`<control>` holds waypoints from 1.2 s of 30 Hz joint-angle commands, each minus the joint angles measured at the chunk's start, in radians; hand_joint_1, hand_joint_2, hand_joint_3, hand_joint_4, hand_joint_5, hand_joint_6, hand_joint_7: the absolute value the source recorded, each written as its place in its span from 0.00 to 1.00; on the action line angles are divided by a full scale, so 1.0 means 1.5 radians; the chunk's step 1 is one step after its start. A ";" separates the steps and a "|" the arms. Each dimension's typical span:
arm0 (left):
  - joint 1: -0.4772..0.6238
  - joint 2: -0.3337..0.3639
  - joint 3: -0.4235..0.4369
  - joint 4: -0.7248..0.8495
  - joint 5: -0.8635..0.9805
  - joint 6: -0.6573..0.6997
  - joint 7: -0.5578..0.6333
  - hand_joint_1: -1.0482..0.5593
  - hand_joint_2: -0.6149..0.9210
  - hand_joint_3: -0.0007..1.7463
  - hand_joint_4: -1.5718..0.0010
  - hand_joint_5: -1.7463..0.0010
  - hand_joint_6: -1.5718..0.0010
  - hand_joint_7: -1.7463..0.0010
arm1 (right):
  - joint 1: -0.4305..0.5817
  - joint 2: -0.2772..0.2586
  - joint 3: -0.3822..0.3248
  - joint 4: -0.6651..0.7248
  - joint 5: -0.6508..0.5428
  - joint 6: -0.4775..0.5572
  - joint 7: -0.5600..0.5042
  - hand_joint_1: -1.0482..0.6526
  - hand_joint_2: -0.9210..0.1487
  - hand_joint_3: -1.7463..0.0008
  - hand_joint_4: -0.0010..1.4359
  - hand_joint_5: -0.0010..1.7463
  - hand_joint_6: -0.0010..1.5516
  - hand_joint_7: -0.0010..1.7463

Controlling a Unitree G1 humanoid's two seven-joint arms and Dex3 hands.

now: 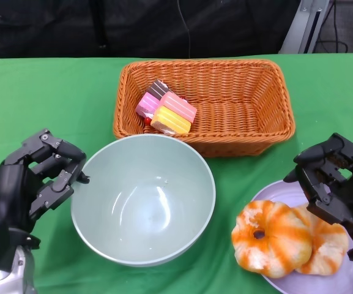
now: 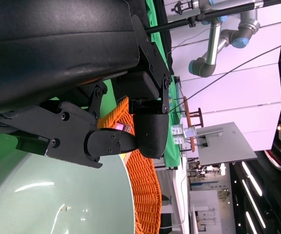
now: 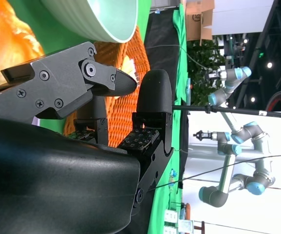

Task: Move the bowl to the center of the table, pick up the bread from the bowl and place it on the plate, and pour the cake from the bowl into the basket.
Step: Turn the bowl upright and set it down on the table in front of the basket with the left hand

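Pale green and empty, the bowl (image 1: 143, 199) sits near the middle of the green table (image 1: 48, 92), its far rim just short of the wicker basket (image 1: 204, 105). The cake pieces (image 1: 166, 111) lie in the basket's left end, and the bread (image 1: 288, 237) rests on the lilac plate (image 1: 341, 278) at the near right, so by the look of things every part of the task is done and what remains is to draw the hands clear.

The left hand (image 1: 38, 177) holds nothing; its fingers are loosely curled and nearly closed, the tips just beside the bowl's left rim, and I cannot tell whether one touches it. The right hand (image 1: 335, 180) is likewise empty, fingers bent and nearly closed, hovering over the plate's far edge right of the bread.

To finish well, the left hand should move left and up, not sweep toward the bowl, since a light bowl would likely slide or tip if its rim is clipped. The right hand should lift straight before going right, so no fingertip drags the bread off the plate.

Open cloth lies to the far left of the bowl and to the right of the basket. The tight spots are the gap between bowl and basket, and the plate, which runs off the near right corner of the head view, probably close to the table edge.
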 commanded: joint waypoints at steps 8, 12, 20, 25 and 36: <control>-0.008 -0.004 0.027 0.014 0.039 -0.014 0.004 0.57 1.00 0.21 0.53 0.09 0.51 0.24 | -0.012 -0.023 -0.018 0.019 0.011 -0.026 0.016 0.54 0.10 0.66 0.52 0.85 0.45 0.66; -0.007 -0.007 0.034 0.013 0.041 -0.012 -0.001 0.57 1.00 0.21 0.53 0.09 0.52 0.24 | -0.009 -0.021 -0.021 0.016 0.008 -0.022 0.013 0.55 0.09 0.67 0.52 0.85 0.45 0.66; -0.009 -0.009 0.041 0.014 0.051 -0.015 0.005 0.56 1.00 0.20 0.53 0.08 0.51 0.23 | -0.008 -0.020 -0.019 0.011 0.007 -0.015 0.007 0.55 0.09 0.67 0.51 0.85 0.44 0.67; -0.013 -0.013 0.049 0.016 0.038 -0.009 -0.014 0.57 1.00 0.21 0.53 0.08 0.51 0.24 | -0.011 -0.018 -0.021 0.014 0.016 -0.014 0.012 0.55 0.10 0.67 0.51 0.86 0.44 0.67; -0.015 -0.013 0.057 0.021 0.048 -0.014 -0.008 0.56 1.00 0.21 0.53 0.09 0.50 0.25 | -0.015 -0.016 -0.024 0.022 0.019 -0.025 0.013 0.55 0.12 0.65 0.52 0.86 0.45 0.68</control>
